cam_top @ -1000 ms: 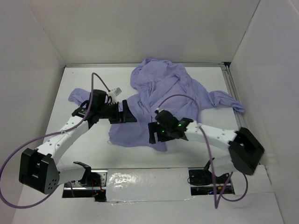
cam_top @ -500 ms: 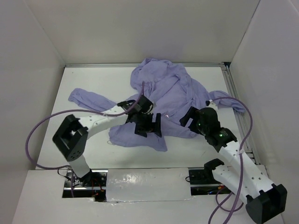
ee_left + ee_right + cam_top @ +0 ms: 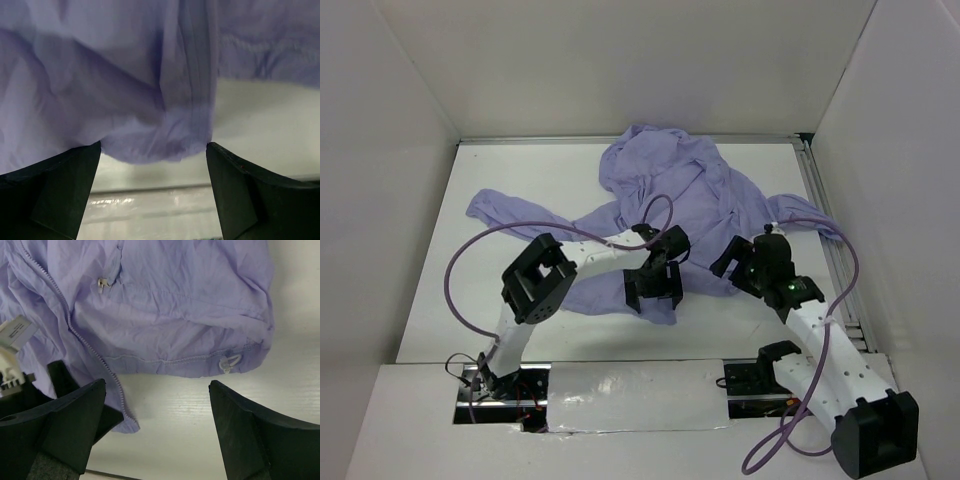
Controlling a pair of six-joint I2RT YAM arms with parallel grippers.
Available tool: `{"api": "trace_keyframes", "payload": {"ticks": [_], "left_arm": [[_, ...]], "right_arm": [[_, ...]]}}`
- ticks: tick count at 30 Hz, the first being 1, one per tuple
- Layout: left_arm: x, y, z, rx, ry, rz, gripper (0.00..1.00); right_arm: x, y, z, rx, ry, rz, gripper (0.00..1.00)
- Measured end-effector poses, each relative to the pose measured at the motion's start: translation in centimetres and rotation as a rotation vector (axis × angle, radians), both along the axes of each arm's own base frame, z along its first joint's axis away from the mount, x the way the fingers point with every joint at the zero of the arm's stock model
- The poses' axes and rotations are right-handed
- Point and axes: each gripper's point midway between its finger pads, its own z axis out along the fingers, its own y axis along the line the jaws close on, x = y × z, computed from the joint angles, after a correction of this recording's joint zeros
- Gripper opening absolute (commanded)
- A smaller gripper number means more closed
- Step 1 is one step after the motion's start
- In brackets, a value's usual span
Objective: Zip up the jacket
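The lavender jacket point(image 3: 692, 196) lies crumpled on the white table point(image 3: 492, 318), with one sleeve out to the left and one to the right. My left gripper point(image 3: 654, 287) hovers open over the jacket's near hem corner point(image 3: 150, 140), and fabric hangs between its fingers point(image 3: 55, 190) without being pinched. My right gripper point(image 3: 737, 260) is open at the right part of the hem. In the right wrist view the gripper point(image 3: 157, 386) has bare table between its fingers, with the zipper teeth point(image 3: 89, 346), a small zip pull point(image 3: 104, 284) and a hem cord toggle point(image 3: 228, 362) just beyond.
White walls enclose the table on three sides. A metal rail point(image 3: 823, 210) runs along the right edge. A silver tape strip point(image 3: 630, 388) covers the near edge between the arm bases. Purple cables point(image 3: 470, 250) loop over both arms. The left gripper's dark finger point(image 3: 67, 382) shows beside the right one.
The left gripper swept right across the jacket to its near hem corner. The right gripper swung from the hem's middle to the right side of the hem.
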Motion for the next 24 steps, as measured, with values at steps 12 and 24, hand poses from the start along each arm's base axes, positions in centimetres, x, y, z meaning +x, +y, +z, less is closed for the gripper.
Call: {"api": "trace_keyframes", "payload": {"ticks": [12,24], "left_arm": [[0.2,-0.5,-1.8,0.15,-0.022,0.06,0.66],[-0.3,-0.6,-1.6,0.098,-0.025,-0.006,0.7]], "right_arm": [[0.1,-1.5,-0.2,-0.004,-0.027,-0.046,0.91],[0.2,-1.9,-0.8,-0.01,-0.008,-0.045,0.91]]}}
